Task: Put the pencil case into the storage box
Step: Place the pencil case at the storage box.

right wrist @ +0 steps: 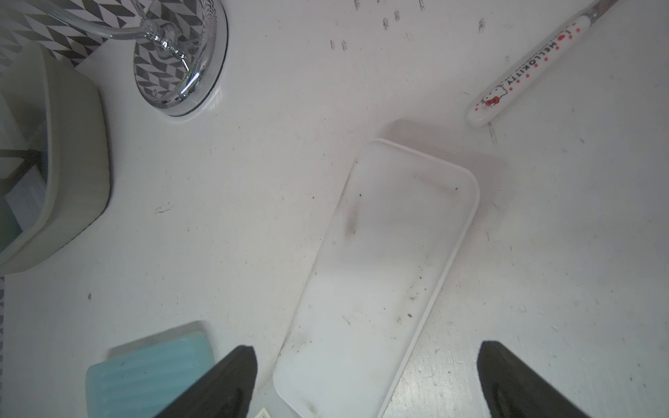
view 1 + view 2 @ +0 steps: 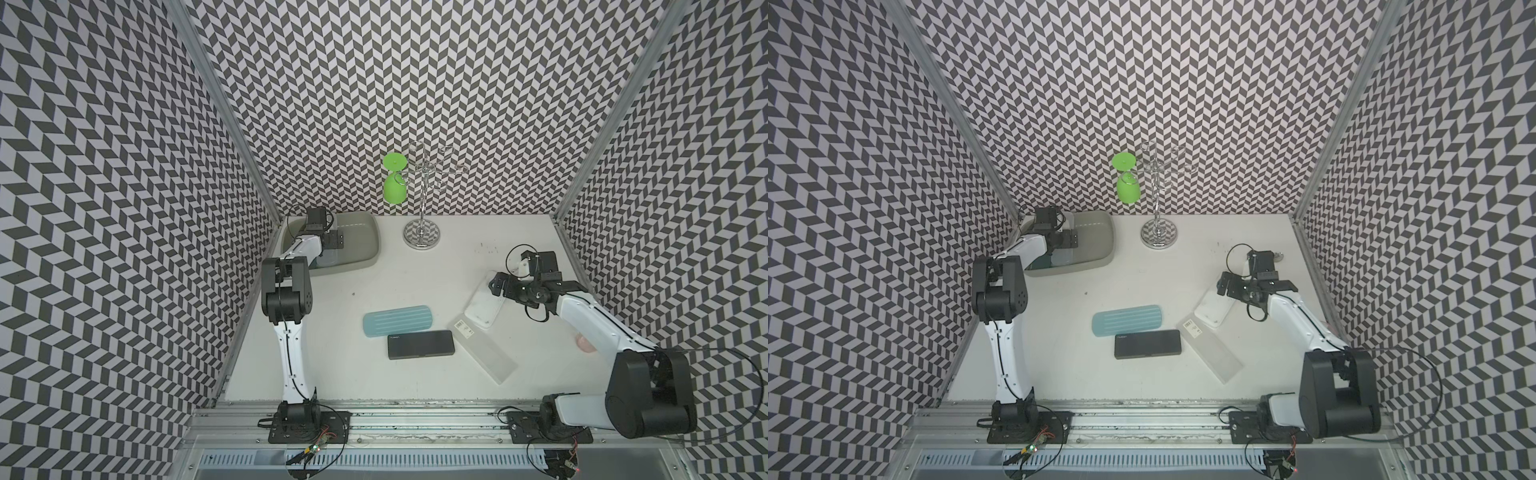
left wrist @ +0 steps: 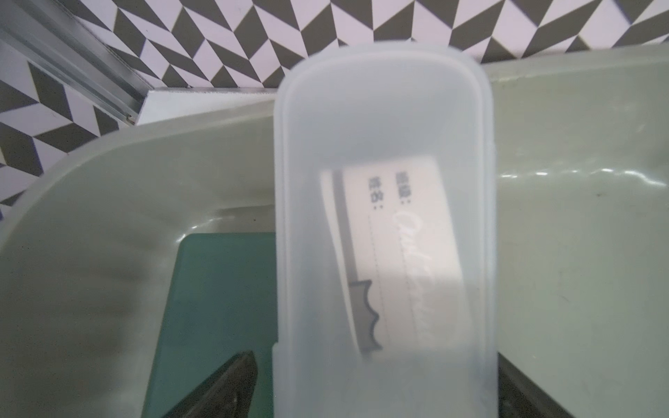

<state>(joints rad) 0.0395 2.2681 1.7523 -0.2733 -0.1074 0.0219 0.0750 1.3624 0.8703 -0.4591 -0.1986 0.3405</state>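
The storage box point(image 2: 370, 232) point(image 2: 1104, 232) is a grey-green tub at the table's back left corner. Inside it a frosted white pencil case point(image 3: 383, 235) lies partly over a dark green one point(image 3: 217, 289). My left gripper point(image 2: 334, 239) point(image 3: 378, 362) hangs over the box, open, its fingers point(image 3: 231, 383) standing clear of the frosted case's sides. My right gripper point(image 2: 505, 286) point(image 1: 367, 349) is open above a white pencil case point(image 2: 484, 307) point(image 1: 380, 271) lying on the table at the right.
A light blue ribbed case point(image 2: 397, 320), a black case point(image 2: 420, 344) and a long frosted case point(image 2: 484, 351) lie mid-table. A chrome stand point(image 2: 422, 237) holds a green goblet point(image 2: 395, 187) at the back. A piece of Hello Kitty cutlery point(image 1: 525, 68) lies near the right wall.
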